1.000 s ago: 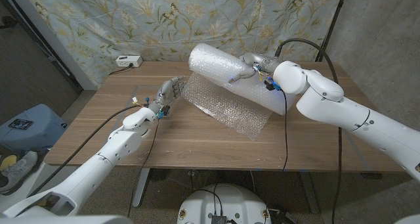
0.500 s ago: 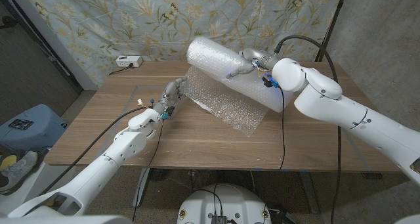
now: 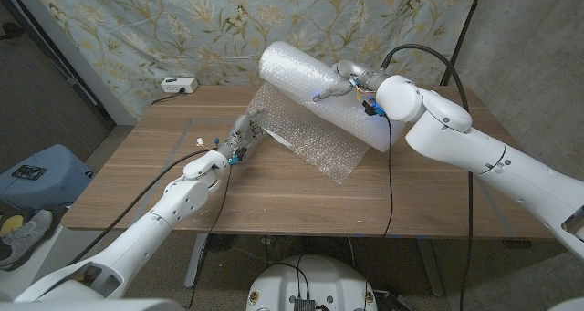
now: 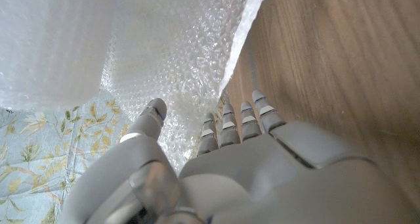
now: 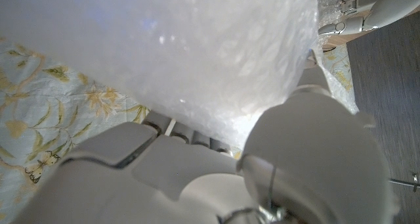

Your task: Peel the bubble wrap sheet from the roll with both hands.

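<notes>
Nearest us, we note the left hand [image 3: 242, 134] low over the counter [image 3: 164, 179], its forearm running up from the near-left corner toward the loose sheet [image 3: 310, 142]. In the left wrist view its fingers [image 4: 228, 119] lie straight and side by side, the thumb standing apart, with the sheet's free edge [image 4: 239, 46] just ahead of the fingertips; the hand holds nothing as far as we see, fingers unclosed, and whether the tips touch the film we cannot tell. The relation that matters: the sheet's near-left edge lies directly beyond this hand, so the left hand is the nearer one to take it. The sheet hangs down from the roll [image 3: 319, 97] and spreads onto the counter toward us. Farther back, the roll is lifted off the wood, its long axis running from far-left down to near-right, the left end higher. The right hand [image 3: 338, 85] is clamped on the roll's upper side near the middle, its arm coming in from the right; the right wrist view shows the roll [image 5: 164, 46] pressed against that palm. We judge the next move calls for the left fingers to close on the edge and draw it away across the roll's axis.
</notes>
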`<state>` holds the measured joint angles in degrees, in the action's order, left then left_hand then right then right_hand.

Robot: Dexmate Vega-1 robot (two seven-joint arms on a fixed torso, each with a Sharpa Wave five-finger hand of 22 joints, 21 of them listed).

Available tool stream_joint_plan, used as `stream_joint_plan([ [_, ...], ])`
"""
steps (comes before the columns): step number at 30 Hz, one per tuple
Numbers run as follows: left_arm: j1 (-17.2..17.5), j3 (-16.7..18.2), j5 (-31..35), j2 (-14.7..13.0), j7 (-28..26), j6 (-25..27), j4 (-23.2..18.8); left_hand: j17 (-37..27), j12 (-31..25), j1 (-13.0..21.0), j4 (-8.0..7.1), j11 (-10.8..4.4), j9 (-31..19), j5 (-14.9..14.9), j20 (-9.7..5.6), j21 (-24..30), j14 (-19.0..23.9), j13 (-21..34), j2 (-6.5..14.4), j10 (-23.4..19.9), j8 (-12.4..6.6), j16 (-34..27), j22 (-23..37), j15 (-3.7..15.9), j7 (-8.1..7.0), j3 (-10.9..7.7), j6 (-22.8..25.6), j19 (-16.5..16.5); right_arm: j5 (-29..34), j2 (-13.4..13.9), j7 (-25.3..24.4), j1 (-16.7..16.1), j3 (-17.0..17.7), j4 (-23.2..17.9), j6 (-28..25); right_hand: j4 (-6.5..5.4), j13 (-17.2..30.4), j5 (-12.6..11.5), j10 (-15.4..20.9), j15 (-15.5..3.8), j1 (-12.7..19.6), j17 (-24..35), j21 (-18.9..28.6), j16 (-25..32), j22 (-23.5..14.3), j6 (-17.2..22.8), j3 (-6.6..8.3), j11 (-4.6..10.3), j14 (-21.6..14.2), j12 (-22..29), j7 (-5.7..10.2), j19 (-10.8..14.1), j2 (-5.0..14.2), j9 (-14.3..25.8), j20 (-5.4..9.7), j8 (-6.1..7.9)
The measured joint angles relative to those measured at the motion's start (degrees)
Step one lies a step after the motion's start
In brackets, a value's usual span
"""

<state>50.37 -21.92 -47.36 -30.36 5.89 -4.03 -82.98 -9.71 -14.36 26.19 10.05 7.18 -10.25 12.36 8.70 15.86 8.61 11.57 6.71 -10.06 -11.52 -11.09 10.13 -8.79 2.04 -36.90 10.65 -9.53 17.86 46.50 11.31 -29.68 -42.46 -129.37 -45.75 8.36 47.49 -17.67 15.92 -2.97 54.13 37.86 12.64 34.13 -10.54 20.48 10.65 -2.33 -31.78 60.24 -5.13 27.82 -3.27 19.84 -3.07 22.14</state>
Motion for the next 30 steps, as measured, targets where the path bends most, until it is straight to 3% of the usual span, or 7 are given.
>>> stream_joint_plan([
  [14,-0.53,-0.46,-0.83,1.38,0.71,0.35,0.9,0.0,0.0,1.12,-0.27,-0.14,0.0,0.44,0.09,-0.66,0.45,0.31,-0.07,-0.31,0.0,0.0,0.16,0.44,-0.12,0.58,0.73,-0.54,-1.35,-0.99,-1.42,1.56,-0.32,1.62,-0.45,0.0,0.0,0.31,0.3,0.19,0.02,0.43,0.0,0.0,0.0,0.52,0.0,-0.31,-0.41,0.0,-0.09,0.39,-0.02,0.27,-0.4,-0.01],
  [19,-0.94,-0.8,-0.81,2.33,0.6,0.33,1.67,0.0,-0.31,2.01,-0.01,-1.29,0.0,0.44,-0.23,-0.66,2.39,0.31,-0.46,-2.36,0.0,0.0,0.15,1.54,-1.08,0.83,2.84,-2.95,-2.41,-1.46,-2.18,1.89,-0.23,2.3,-0.49,0.0,0.0,0.44,0.3,0.18,0.03,0.52,0.0,-0.01,0.0,0.52,0.0,-0.31,-0.43,0.0,-0.1,0.39,-0.03,0.27,-0.4,-0.01],
  [30,-2.04,-1.47,-0.35,4.79,-0.6,-0.5,3.69,0.0,-1.56,8.4,0.54,-3.53,0.01,0.44,-0.95,0.68,9.66,0.14,-2.6,-8.62,-0.88,-1.0,0.15,4.27,-1.71,1.38,9.39,-9.75,-4.89,-2.04,-4.0,2.05,0.8,2.93,-0.53,0.0,0.0,0.45,0.57,0.09,0.11,0.79,0.0,0.24,0.01,0.56,0.0,-0.07,-0.52,-0.02,-0.04,0.39,-0.11,0.52,-0.4,-0.01],
])
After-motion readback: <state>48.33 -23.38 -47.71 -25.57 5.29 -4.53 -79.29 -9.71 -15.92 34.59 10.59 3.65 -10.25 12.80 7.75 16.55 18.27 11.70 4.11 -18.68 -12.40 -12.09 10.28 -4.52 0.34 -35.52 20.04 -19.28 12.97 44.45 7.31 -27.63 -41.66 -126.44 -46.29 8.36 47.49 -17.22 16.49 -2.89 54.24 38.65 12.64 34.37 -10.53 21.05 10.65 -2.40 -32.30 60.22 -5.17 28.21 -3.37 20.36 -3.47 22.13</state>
